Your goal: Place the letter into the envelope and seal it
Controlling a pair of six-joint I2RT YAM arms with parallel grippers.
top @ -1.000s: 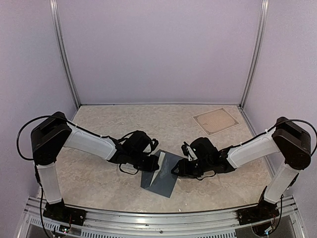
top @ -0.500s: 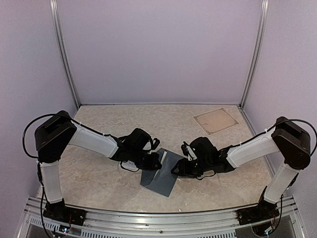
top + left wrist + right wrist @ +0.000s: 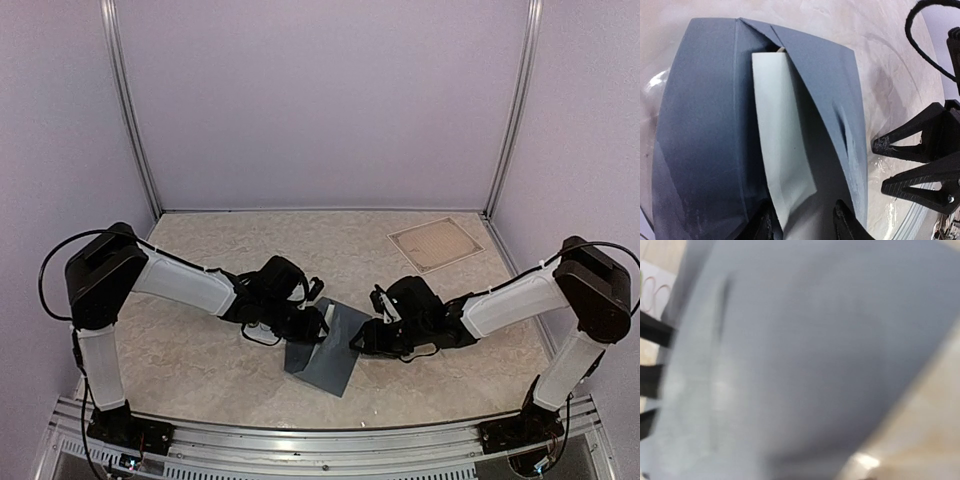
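The dark slate envelope [image 3: 327,356] lies at the table's centre front, its mouth held up in an arch. In the left wrist view the envelope [image 3: 705,125] holds the white letter [image 3: 777,130], which is part way inside. My left gripper [image 3: 804,225] is open, and the letter's near end lies between its fingertips. My right gripper [image 3: 880,166] stands at the envelope's right edge with its fingers apart. In the right wrist view the blurred envelope [image 3: 805,365] fills the frame and hides that gripper's own fingers.
A beige square mat [image 3: 435,243] lies at the back right. A white strip with circles [image 3: 651,290] shows at the top left edge of the right wrist view. A black cable [image 3: 920,30] loops above the right gripper. Purple walls enclose the table.
My left gripper has opened at the envelope's mouth, and less of the white letter shows from above. The right arm has hardly moved.
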